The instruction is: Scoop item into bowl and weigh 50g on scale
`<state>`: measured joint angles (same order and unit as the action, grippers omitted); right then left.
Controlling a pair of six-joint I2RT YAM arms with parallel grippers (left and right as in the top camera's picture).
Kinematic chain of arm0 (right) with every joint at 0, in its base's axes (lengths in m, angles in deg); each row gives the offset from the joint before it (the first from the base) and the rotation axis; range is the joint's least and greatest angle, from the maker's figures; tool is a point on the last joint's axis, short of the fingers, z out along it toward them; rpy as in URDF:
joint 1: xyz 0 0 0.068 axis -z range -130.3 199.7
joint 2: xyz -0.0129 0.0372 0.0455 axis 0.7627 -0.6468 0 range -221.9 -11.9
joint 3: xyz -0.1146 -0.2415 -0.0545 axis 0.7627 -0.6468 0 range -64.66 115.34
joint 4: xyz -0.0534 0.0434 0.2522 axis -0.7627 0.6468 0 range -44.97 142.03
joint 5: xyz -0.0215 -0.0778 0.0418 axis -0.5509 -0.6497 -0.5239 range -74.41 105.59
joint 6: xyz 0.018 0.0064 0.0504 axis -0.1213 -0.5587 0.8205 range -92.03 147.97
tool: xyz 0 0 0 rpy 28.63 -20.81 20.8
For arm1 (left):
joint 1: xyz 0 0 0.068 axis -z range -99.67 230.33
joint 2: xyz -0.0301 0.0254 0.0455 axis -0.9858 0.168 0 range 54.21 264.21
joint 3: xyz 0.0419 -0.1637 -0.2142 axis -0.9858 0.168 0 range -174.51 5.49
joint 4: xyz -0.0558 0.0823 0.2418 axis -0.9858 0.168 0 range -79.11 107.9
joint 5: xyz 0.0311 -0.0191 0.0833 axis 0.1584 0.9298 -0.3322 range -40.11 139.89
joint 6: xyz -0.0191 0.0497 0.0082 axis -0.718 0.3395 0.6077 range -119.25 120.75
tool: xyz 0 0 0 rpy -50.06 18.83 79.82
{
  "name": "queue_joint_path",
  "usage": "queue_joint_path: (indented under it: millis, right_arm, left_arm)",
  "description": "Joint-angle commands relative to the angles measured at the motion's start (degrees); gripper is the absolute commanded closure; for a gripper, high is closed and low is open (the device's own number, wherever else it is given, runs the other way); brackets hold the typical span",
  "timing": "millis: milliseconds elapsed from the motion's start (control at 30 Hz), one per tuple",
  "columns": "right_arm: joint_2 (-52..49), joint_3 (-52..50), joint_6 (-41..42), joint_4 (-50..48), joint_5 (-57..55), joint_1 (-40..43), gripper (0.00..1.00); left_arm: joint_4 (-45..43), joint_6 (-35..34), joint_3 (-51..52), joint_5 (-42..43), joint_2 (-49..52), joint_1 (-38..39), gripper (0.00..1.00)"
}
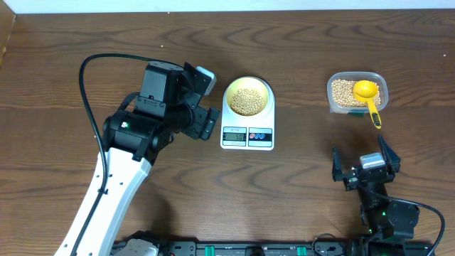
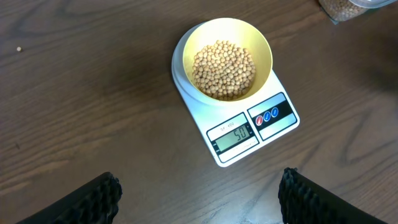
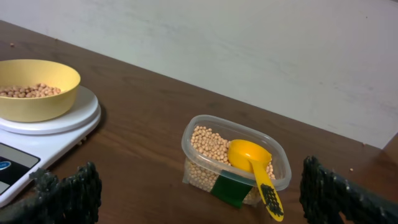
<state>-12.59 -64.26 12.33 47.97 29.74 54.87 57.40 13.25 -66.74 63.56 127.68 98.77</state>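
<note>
The pale yellow-green bowl (image 1: 229, 91) sits on the round platform of the white scale (image 1: 247, 145), holding a heap of tan beans (image 1: 247, 101). In the left wrist view the bowl (image 2: 264, 53) and beans (image 2: 224, 70) lie ahead, and the scale (image 2: 205, 118) display reads 50. My left gripper (image 1: 207, 99) hovers just left of the scale, open and empty (image 2: 199, 196). My right gripper (image 1: 362, 158) stands open and empty near the front right (image 3: 200, 186), facing the tub.
A clear plastic tub (image 1: 334, 82) of beans sits back right with a yellow scoop (image 1: 368, 94) resting in it, handle over the near rim (image 3: 267, 196). A stray bean (image 2: 20, 48) lies on the wood. The left arm's black cable (image 1: 89, 85) loops at left.
</note>
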Motion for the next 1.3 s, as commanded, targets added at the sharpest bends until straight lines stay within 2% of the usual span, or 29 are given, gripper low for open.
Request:
queue_joint_path:
  millis: [0, 333, 667, 867, 1267]
  right_arm:
    - [0.31, -0.09, 0.61, 0.28, -0.31, -0.35, 0.01]
    - [0.31, -0.09, 0.61, 0.26, -0.31, -0.33, 0.01]
    - [0.31, -0.09, 0.61, 0.28, -0.31, -0.35, 0.01]
    - [0.31, -0.09, 0.61, 0.28, -0.31, -0.35, 0.01]
    - [0.31, -0.09, 0.61, 0.28, -0.31, -0.35, 0.01]
  left_arm:
    - [0.22, 0.74, 0.02, 0.70, 0.09, -0.20, 0.17]
    - [1.86, 0.72, 0.02, 0.70, -1.40, -0.20, 0.17]
    - [6.34, 0.76, 2.97, 0.68, -10.78, -0.22, 0.17]
    - [-0.96, 0.74, 14.27, 0.70, -19.61, -0.20, 0.16]
    - [-16.11, -1.22, 37.31, 0.70, -44.19, -0.22, 0.17]
